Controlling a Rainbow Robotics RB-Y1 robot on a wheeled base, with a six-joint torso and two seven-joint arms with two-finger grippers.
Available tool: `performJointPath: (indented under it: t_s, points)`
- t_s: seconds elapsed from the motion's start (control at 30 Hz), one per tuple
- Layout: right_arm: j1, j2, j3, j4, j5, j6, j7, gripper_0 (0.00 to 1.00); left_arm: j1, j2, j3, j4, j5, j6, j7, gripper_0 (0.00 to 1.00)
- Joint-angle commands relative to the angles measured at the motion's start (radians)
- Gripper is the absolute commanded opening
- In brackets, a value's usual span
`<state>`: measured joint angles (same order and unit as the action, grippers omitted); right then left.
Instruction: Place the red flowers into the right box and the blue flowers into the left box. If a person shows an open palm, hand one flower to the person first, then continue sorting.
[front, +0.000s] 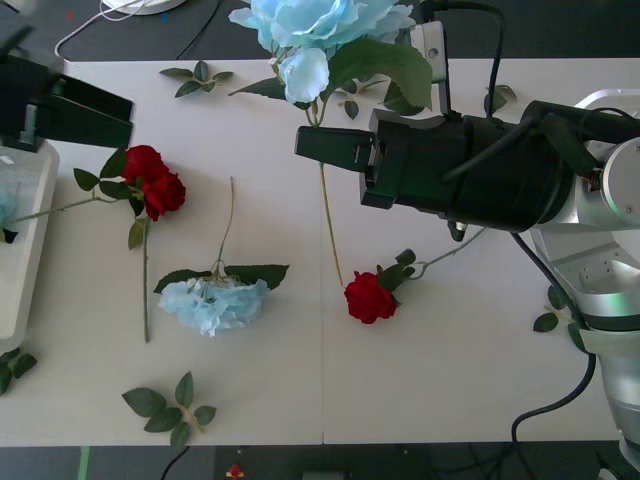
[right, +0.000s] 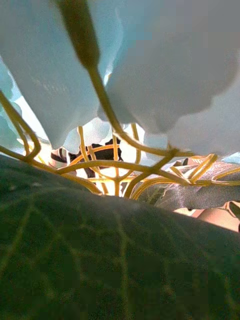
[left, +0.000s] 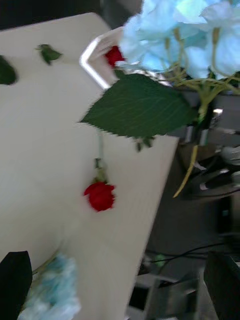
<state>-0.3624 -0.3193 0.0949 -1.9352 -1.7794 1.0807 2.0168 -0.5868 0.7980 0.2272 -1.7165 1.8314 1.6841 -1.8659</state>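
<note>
Stretching across the table (front: 420, 400), your right arm carries a blue flower (front: 320, 30) raised, stem hanging down; its right claw (front: 325, 150) pinches that stem. The left box (front: 20, 270) lies far left, nearer the left claw (front: 95, 110), whose fingers I cannot tell.

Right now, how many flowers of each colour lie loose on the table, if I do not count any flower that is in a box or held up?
Red flowers: 3
Blue flowers: 1
Total: 4
Not counted: the blue flower held up by the right gripper.
</note>
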Motion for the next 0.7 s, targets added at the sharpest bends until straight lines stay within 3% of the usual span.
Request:
performJointPath:
  t_s: [0.03, 0.4, 0.7]
  points:
    - [0.008, -0.021, 0.006, -0.042, -0.014, -0.008, 0.056, 0.0, -0.047, -0.046, -0.106, 0.058, 0.075, -0.027, 0.129, 1.0]
    - [0.008, -0.021, 0.013, -0.042, -0.014, -0.008, 0.057, 0.0, -0.045, -0.158, -0.275, 0.264, 0.226, -0.072, 0.126, 1.0]
    - [0.008, -0.021, 0.016, -0.042, -0.014, -0.008, 0.06, 0.0, -0.045, -0.233, -0.41, 0.281, 0.307, -0.176, 0.048, 1.0]
